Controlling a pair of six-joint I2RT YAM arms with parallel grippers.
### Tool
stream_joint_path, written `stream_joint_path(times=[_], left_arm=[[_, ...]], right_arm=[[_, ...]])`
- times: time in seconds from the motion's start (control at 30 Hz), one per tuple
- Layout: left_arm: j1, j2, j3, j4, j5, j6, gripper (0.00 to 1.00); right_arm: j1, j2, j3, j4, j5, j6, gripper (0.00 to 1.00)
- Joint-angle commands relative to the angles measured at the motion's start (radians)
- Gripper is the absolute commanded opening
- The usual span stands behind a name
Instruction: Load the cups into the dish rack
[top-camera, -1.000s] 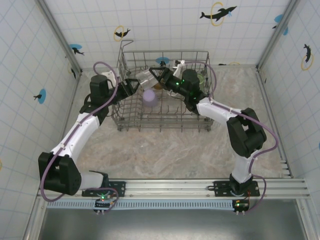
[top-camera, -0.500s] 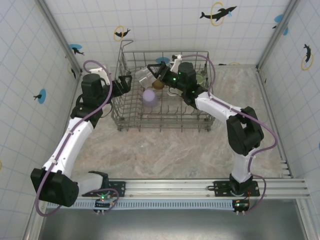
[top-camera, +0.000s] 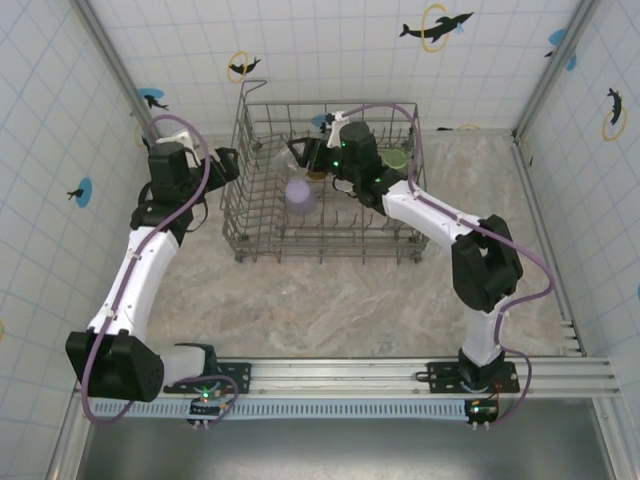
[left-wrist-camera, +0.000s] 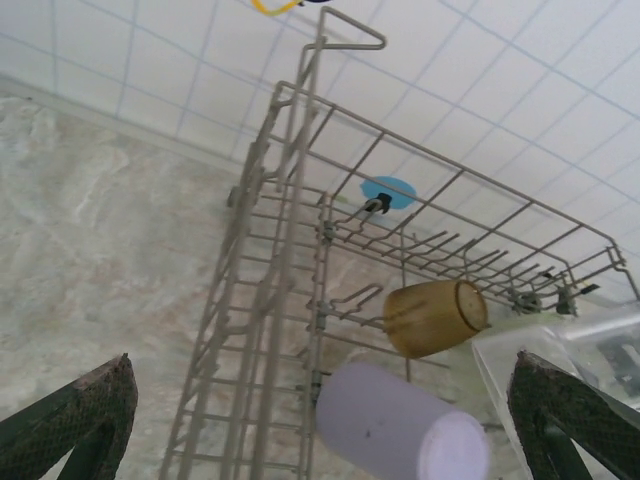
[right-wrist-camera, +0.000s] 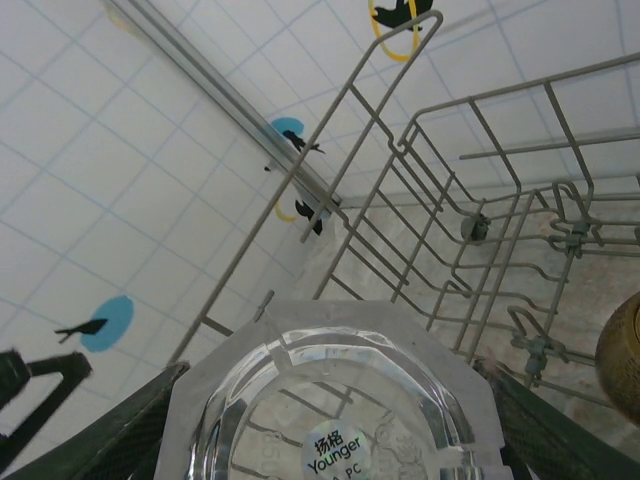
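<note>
Lavender cup (left-wrist-camera: 400, 435) and amber cup (left-wrist-camera: 435, 317) lie in rack (top-camera: 330, 243).

overhead view; wrist views share rack (left-wrist-camera: 300, 250)

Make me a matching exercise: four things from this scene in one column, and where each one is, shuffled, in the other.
1. clear cup
2. green cup
3. lavender cup
4. left gripper

A. rack, far right corner
B. outside rack, open
C. in right gripper
D. rack, left half

Pairs: 1-C, 2-A, 3-D, 4-B.
</note>
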Motion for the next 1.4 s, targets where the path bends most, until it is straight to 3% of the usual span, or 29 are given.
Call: stream_joint_path(times=[0.0,0.2,0.37,0.57,1.37], left_arm=[[0.037,0.017,0.019,-0.003,-0.002,0.024,0.97],[0.135,0.058,-0.032,0.078,0.091,-0.046,0.97],[0.159,0.079,-0.055,0.087,0.060,-0.021,0.97],[0.230,0.107,-0.108,0.127,0.104,-0.021,0.97],[0.255,0.113,-0.169,0.111,0.094,-0.017,0.97]], right_arm=[[0.034,0.006,0.068,-0.040,0.064,-0.186,0.45],[0.081,0.031,0.106,-0.077,0.093,-0.302,0.45],[0.105,0.053,0.132,-0.092,0.091,-0.359,0.45],[0.129,0.084,0.177,-0.113,0.042,-0.441,0.43],[0.181,0.208,0.245,-0.095,-0.088,-0.622,0.42]])
